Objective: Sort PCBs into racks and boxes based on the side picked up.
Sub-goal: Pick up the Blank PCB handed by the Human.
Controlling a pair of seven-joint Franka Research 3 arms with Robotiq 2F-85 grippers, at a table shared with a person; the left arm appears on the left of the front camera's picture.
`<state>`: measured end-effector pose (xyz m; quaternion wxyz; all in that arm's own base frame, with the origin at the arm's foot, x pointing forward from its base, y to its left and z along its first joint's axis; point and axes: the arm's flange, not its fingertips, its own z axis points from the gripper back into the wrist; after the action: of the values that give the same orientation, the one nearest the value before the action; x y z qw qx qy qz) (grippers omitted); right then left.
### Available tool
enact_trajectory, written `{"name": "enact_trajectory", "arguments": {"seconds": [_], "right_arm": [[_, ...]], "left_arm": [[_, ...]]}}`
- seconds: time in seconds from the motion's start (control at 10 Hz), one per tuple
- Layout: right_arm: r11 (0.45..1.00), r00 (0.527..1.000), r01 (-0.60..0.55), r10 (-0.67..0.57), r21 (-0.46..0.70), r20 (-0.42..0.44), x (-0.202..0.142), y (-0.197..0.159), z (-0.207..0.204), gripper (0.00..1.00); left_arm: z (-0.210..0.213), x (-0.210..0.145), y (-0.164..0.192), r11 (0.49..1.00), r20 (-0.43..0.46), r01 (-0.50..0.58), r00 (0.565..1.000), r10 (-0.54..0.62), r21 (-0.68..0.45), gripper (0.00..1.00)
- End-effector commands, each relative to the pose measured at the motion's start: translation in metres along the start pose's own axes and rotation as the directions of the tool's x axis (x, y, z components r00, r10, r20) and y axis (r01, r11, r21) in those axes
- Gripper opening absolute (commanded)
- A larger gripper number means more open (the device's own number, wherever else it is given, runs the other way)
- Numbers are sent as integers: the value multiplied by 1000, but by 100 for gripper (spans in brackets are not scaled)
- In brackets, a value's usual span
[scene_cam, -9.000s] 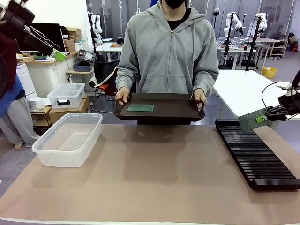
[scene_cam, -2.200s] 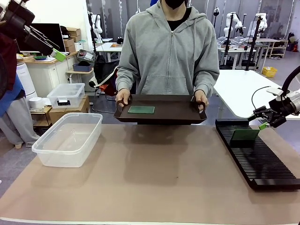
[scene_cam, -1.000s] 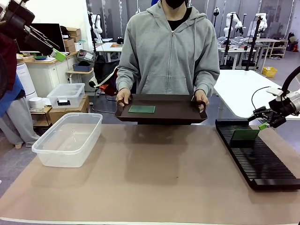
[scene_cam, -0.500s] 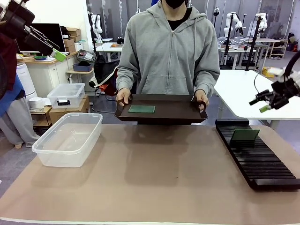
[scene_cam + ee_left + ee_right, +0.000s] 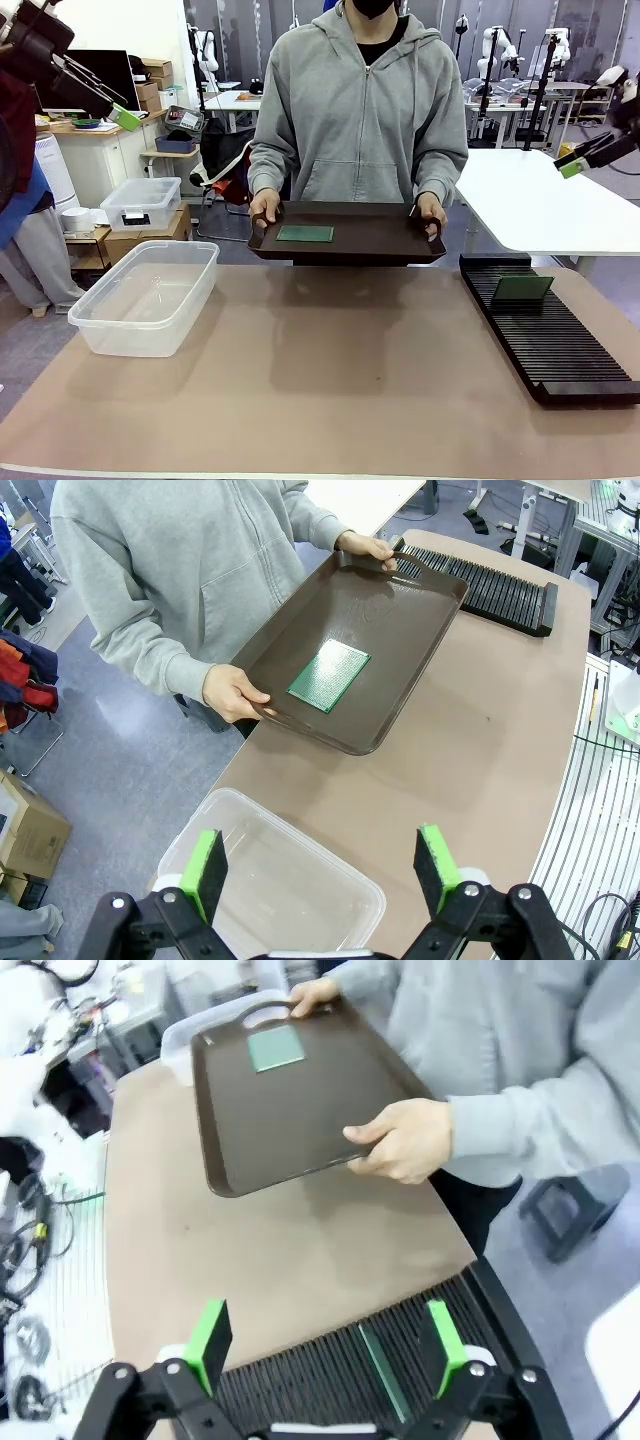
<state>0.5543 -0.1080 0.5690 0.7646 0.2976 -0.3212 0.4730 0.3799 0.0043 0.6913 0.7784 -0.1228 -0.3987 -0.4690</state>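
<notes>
PCB [image 5: 304,233] waiting on the person's tray [image 5: 380,238]
Lying centre-left in the frame, it is looking light, stiff, thin: pinch an edge. The left gripper [image 5: 320,865] and right gripper [image 5: 325,1345] are gaping, empty.

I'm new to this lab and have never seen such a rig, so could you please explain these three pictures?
Two robot arms share a table with a person. The wide picture looks across the table from between the arms; the other two come from a camera on each wrist, looking past that arm's green-padded jaws. Both pairs of jaws stand open, holding nothing. On the table are a clear plastic tub on the left and a long black slotted rack on the right, with one green circuit board standing in it. The person holds a brown tray carrying a second board.
</notes>
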Motion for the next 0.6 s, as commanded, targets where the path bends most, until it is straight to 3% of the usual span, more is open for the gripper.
{"name": "enact_trajectory", "arguments": {"seconds": [0.0, 0.2, 0.5], "right_arm": [[997, 998, 8, -13, -82, -56, 6, 55, -8, 100], [990, 996, -36, 24, -137, -91, 12, 92, 19, 100], [993, 989, -65, 51, -101, -137, 22, 112, 53, 100]], "left_arm": [[1, -1, -1, 1000, 0, 3, 1000, -3, -8, 100], [1, -1, -1, 1000, 0, 3, 1000, -3, -8, 100], [1, -1, -1, 1000, 0, 3, 1000, -3, -8, 100]]}}
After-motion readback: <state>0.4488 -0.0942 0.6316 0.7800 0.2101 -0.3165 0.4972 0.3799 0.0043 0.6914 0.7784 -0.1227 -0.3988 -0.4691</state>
